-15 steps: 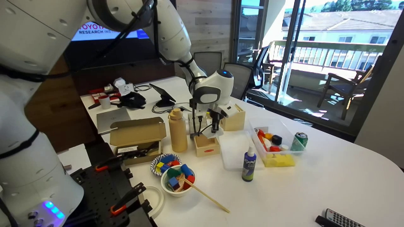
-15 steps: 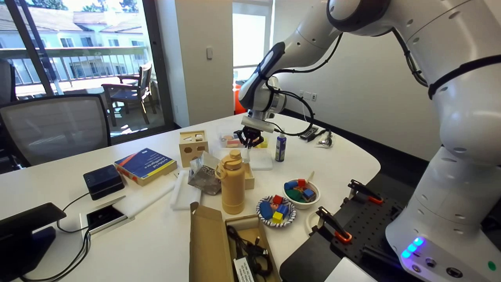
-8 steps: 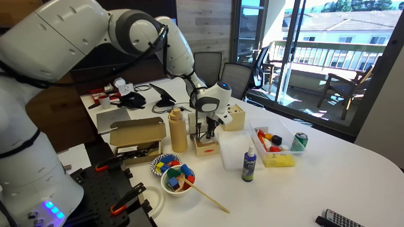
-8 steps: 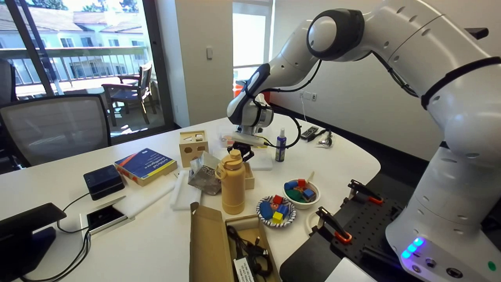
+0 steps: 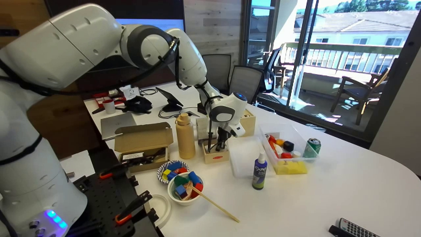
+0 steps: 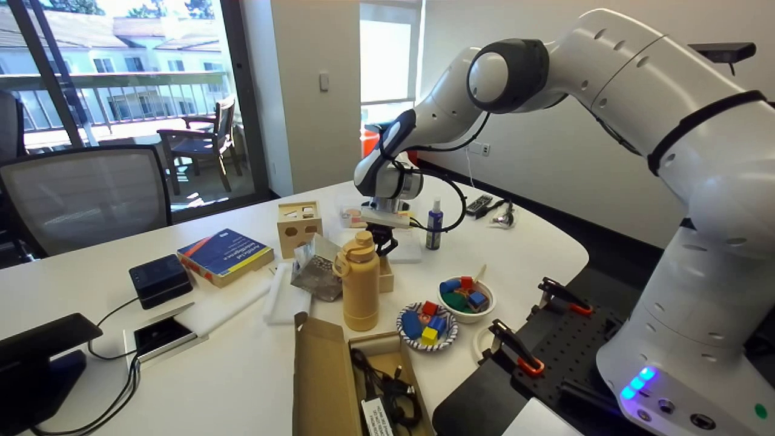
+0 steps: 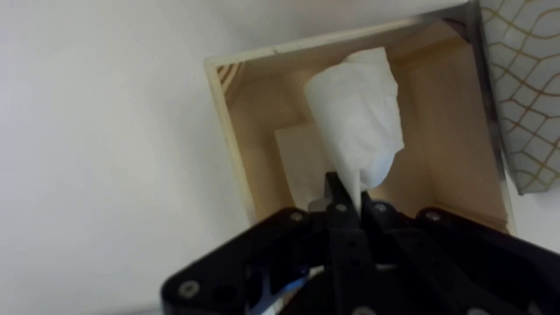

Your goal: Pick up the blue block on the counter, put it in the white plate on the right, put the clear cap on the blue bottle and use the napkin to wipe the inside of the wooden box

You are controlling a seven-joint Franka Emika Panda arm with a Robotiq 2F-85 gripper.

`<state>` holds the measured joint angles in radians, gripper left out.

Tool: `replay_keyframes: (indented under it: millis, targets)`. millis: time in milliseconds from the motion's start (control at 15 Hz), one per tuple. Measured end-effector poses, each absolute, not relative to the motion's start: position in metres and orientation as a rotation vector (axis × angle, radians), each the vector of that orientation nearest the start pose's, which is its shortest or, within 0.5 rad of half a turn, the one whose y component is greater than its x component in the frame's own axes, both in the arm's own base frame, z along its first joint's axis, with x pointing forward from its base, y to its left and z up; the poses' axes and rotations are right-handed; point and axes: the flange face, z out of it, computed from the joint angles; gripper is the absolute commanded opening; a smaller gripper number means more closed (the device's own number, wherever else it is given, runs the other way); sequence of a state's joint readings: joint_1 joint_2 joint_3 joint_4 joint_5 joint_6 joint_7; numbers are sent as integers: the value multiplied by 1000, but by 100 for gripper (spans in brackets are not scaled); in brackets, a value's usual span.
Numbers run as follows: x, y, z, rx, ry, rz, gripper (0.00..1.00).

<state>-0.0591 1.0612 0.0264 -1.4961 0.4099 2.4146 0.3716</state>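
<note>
One napkin (image 7: 361,113) hangs pinched in the clenched hand (image 7: 356,197), and over the last second both have dropped from above the wooden box (image 7: 457,131) to within its walls. That likely means the wiping, the final step, is starting; whether the napkin touches the bottom I cannot tell. The blue bottle (image 5: 260,174) stands upright on the worktop (image 5: 296,204); whether it wears the clear cap is too small to judge.
</note>
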Motion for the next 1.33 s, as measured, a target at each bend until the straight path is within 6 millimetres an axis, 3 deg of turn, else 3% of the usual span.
replay_keyframes:
  millis: [267,933,1133,1333]
  targets:
    - [675,-30,22,-2679,1088,240,1]
    - [688,3,5,-2619,1001,223,1]
    - [683,-1,3,-2630,992,316,1]
    - [678,-18,-1,-2648,1039,354,1]
